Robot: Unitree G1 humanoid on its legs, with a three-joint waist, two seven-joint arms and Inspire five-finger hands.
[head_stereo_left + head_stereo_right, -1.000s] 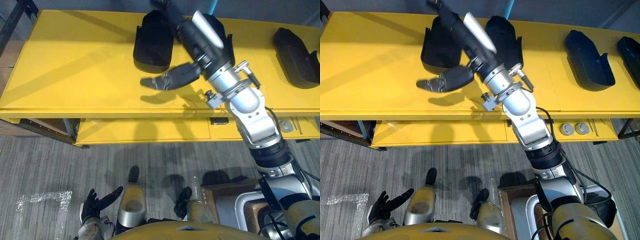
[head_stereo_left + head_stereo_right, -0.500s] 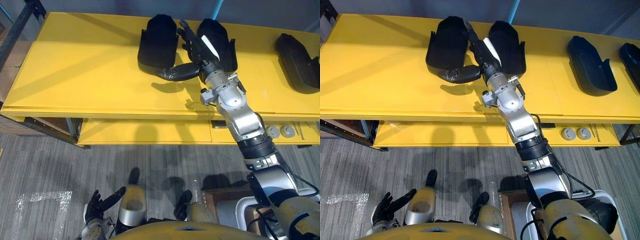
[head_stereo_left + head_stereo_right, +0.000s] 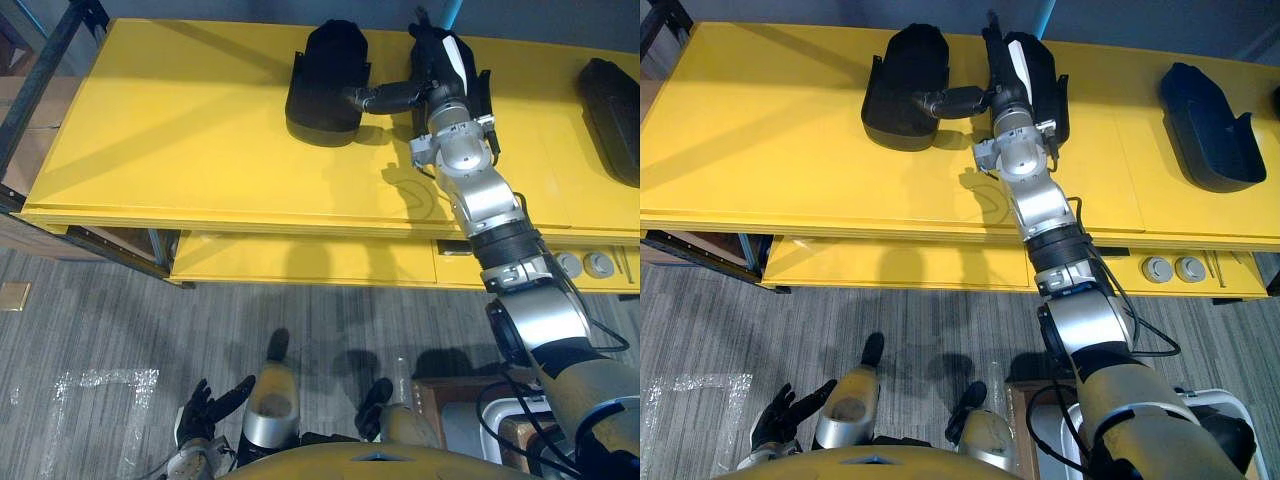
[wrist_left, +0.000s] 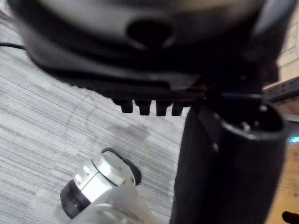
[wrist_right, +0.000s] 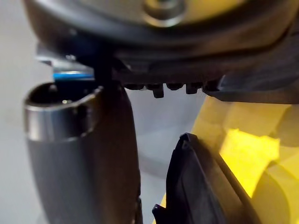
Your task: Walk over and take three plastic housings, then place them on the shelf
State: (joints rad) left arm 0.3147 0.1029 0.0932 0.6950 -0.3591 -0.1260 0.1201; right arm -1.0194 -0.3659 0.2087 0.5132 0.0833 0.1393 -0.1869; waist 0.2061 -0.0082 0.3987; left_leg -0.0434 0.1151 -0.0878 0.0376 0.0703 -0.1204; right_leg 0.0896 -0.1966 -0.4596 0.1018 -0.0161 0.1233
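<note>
Right hand (image 3: 440, 75), fingers straight, covers middle housing (image 3: 1052, 90) on yellow table (image 3: 150, 150), thumb reaching left housing (image 3: 322, 75); third housing (image 3: 1205, 125) well apart; left hand (image 3: 205, 412) low, fingers spread.

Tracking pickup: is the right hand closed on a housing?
Open: the right hand stretches its thumb toward the left housing, fingers straight over the second housing.

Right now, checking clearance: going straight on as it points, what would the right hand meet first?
Probably nothing near; the right hand's fingers point level above the black housing, out past the yellow table's far edge. Depth unclear.
</note>
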